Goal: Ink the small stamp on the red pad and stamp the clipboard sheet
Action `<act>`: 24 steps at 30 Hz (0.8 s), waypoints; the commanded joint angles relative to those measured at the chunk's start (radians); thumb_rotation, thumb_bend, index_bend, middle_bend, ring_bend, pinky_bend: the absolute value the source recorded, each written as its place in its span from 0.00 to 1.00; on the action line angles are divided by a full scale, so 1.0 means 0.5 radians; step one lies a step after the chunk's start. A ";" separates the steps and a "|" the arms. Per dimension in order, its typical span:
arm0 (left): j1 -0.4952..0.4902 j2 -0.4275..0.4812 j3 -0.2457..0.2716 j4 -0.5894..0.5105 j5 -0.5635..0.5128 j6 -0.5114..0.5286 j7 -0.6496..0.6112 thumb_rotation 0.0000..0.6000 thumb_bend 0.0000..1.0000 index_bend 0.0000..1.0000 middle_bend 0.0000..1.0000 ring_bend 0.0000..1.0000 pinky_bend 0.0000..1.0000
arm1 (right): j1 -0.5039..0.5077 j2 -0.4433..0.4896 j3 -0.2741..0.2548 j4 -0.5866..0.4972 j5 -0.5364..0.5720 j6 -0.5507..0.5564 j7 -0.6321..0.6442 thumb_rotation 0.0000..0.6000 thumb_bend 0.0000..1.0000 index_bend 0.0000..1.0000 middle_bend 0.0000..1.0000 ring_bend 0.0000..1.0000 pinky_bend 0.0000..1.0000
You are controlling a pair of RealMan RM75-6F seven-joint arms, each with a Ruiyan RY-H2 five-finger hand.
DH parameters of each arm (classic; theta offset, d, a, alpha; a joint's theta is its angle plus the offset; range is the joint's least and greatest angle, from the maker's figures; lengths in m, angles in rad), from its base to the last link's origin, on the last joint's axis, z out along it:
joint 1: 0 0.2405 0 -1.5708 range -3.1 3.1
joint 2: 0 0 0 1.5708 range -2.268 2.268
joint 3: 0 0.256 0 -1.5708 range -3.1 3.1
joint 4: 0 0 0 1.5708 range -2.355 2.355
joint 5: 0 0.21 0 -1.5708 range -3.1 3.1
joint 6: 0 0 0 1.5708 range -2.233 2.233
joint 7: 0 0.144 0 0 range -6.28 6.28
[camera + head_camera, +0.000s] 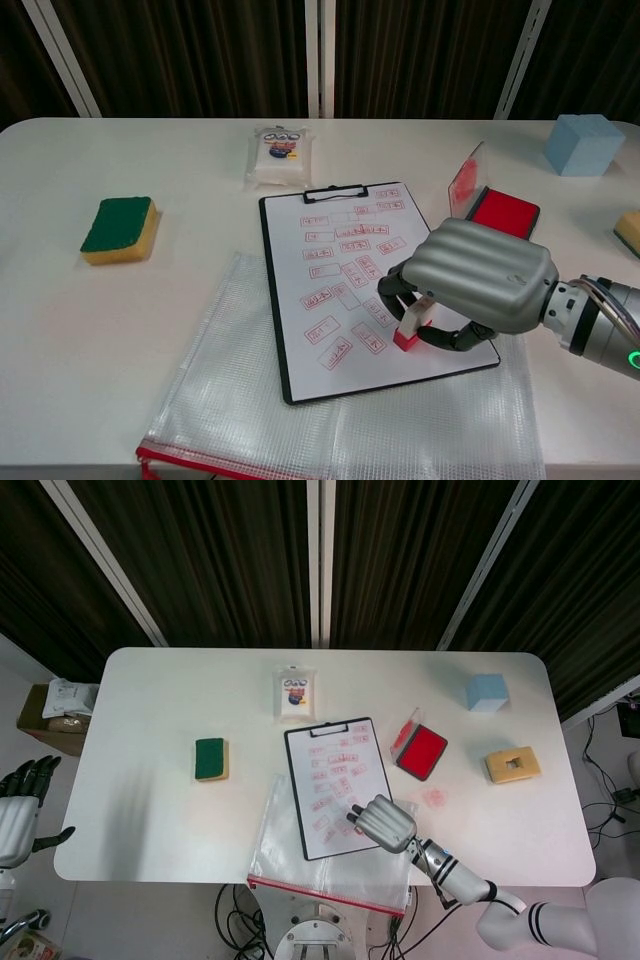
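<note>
1. Red-based and white-bodied, the small stamp (408,327) stands with its red end down on the clipboard sheet (345,275), toward the sheet's near right corner, among the red imprints already on the paper.
2. Your right hand (478,288) is clamped on that stamp: the fingers (392,287) curl around its body while the silver back of the hand arches over it. In the head view the same hand (384,821) covers the sheet's lower right part and hides the stamp.
3. The clipboard (336,785) lies tilted at the counter's centre, its black clip at 12 o'clock.
4. The red pad (504,210) sits at about 2 o'clock from the stamp, just beside the clipboard's right edge, its clear lid (464,176) propped upright on its left side.
5. A clear mesh pouch (260,405) with a red zip edge lies under the clipboard's near end, reaching toward 7 o'clock.
6. Your left hand (20,810) hangs off the counter's left edge at 9 o'clock, holding nothing, fingers spread apart.
7. On the white counter (150,730): a green and yellow sponge (119,228) at 10 o'clock, a small plastic packet (278,154) at 12 o'clock beyond the clip, a blue cube (584,143) far at 2 o'clock, and a yellow block (512,765) at 3 o'clock.
</note>
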State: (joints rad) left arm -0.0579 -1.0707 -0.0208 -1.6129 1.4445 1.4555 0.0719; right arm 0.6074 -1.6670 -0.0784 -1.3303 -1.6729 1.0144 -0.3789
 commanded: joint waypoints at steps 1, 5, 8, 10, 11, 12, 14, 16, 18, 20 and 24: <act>0.001 0.000 0.000 0.001 0.000 0.000 -0.002 1.00 0.00 0.03 0.06 0.06 0.15 | -0.002 -0.003 -0.003 0.003 -0.001 0.000 0.002 1.00 0.46 1.00 0.89 0.84 1.00; 0.001 -0.001 0.000 0.002 0.001 0.000 -0.003 1.00 0.00 0.03 0.06 0.06 0.15 | -0.005 -0.006 -0.006 0.004 -0.020 0.025 0.019 1.00 0.46 1.00 0.90 0.84 1.00; 0.003 0.001 -0.001 0.001 0.002 0.003 -0.003 1.00 0.00 0.03 0.06 0.06 0.15 | -0.009 0.000 -0.001 -0.005 -0.043 0.067 0.045 1.00 0.46 1.00 0.90 0.84 1.00; 0.003 0.002 -0.001 0.000 0.003 0.005 -0.001 1.00 0.00 0.03 0.06 0.06 0.15 | -0.011 0.011 0.008 -0.019 -0.058 0.103 0.064 1.00 0.46 1.00 0.90 0.84 1.00; 0.004 0.003 -0.001 -0.002 0.004 0.005 0.000 1.00 0.00 0.03 0.06 0.06 0.15 | -0.013 0.022 0.018 -0.033 -0.071 0.135 0.076 1.00 0.46 1.00 0.90 0.84 1.00; 0.004 0.004 -0.001 -0.004 0.005 0.006 0.002 1.00 0.00 0.03 0.06 0.06 0.15 | -0.014 0.035 0.025 -0.049 -0.082 0.161 0.084 1.00 0.46 1.00 0.90 0.84 1.00; 0.004 0.006 0.000 -0.010 0.006 0.005 0.007 1.00 0.00 0.03 0.06 0.06 0.15 | -0.018 0.073 0.045 -0.099 -0.106 0.224 0.108 1.00 0.46 1.00 0.90 0.84 1.00; 0.003 0.008 0.000 -0.015 0.007 0.004 0.011 1.00 0.00 0.03 0.06 0.06 0.15 | -0.024 0.114 0.065 -0.143 -0.128 0.287 0.133 1.00 0.46 1.00 0.90 0.84 1.00; 0.002 0.007 0.000 -0.020 0.011 0.005 0.014 1.00 0.00 0.03 0.06 0.06 0.16 | -0.038 0.163 0.084 -0.192 -0.157 0.374 0.172 1.00 0.46 1.00 0.90 0.84 1.00; -0.001 0.006 0.000 -0.024 0.012 0.001 0.019 1.00 0.00 0.03 0.06 0.06 0.16 | -0.057 0.216 0.099 -0.237 -0.177 0.455 0.218 1.00 0.46 1.00 0.90 0.84 1.00; -0.009 0.001 0.000 -0.030 0.018 -0.009 0.029 1.00 0.00 0.03 0.06 0.06 0.16 | -0.114 0.318 0.105 -0.278 -0.192 0.578 0.259 1.00 0.46 1.00 0.90 0.84 1.00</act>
State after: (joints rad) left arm -0.0623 -1.0700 -0.0207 -1.6276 1.4531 1.4514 0.0860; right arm 0.5663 -1.5303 -0.0303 -1.4560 -1.7624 1.2804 -0.2625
